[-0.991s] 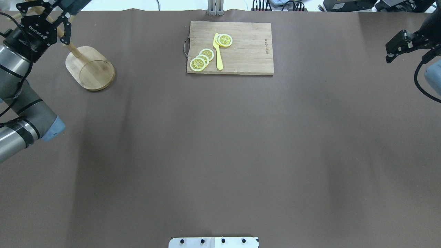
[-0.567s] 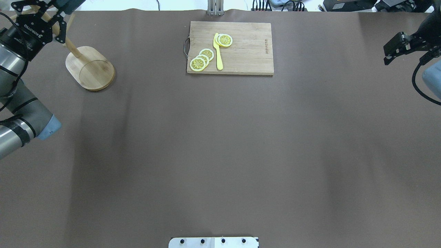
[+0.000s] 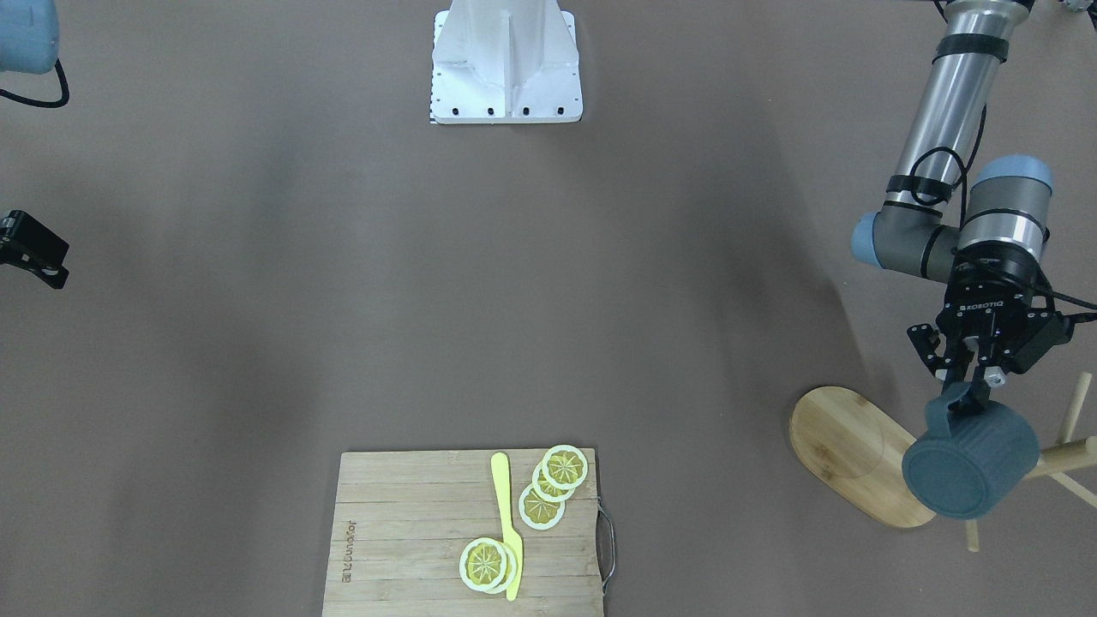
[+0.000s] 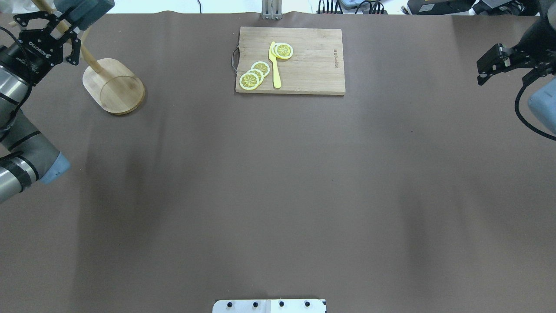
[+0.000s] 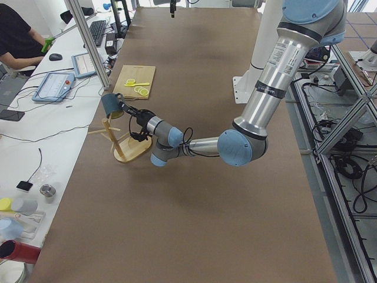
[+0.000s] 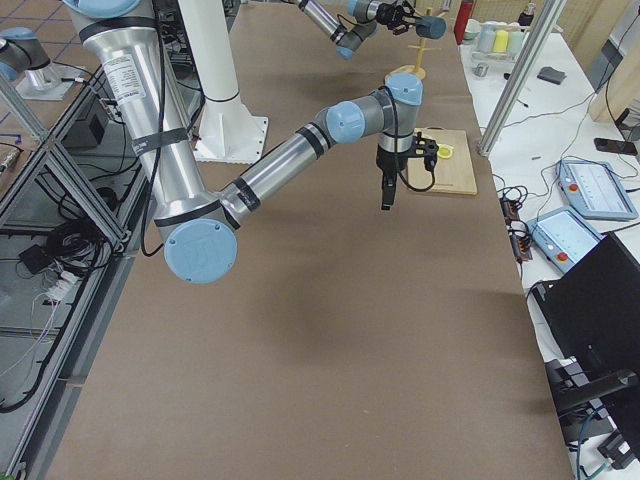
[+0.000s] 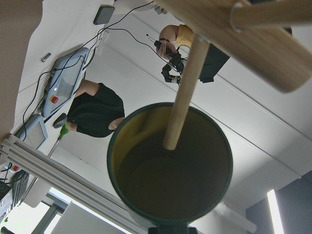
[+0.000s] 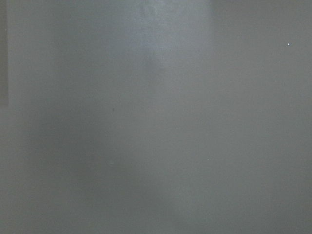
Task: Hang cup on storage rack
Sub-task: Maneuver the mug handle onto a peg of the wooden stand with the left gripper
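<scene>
My left gripper (image 3: 968,387) is shut on the squarish handle of the slate blue-grey cup (image 3: 971,464) and holds it high over the bamboo storage rack (image 3: 847,452), beside the pegs (image 3: 1065,454). In the overhead view, the gripper (image 4: 51,27) and cup (image 4: 85,9) are at the far left by the rack's post (image 4: 90,60). In the left wrist view, a thin peg (image 7: 185,95) stands across the cup's yellow mouth (image 7: 170,168). I cannot tell if it touches. My right gripper (image 4: 485,71) hangs above the table at the far right, holding nothing; its jaws are wide open.
A rectangular wooden cutting board (image 4: 312,65) with several lemon slices (image 4: 254,74) and a yellow knife (image 4: 274,65) lies at the back middle. The robot's white base plate (image 3: 507,64) is at the near edge. Operators' desks (image 5: 56,85) run along the far side.
My left gripper has moved a little left and to the front with the cup, toward the rack's upper pegs. My right gripper has drifted slightly left over the table.
</scene>
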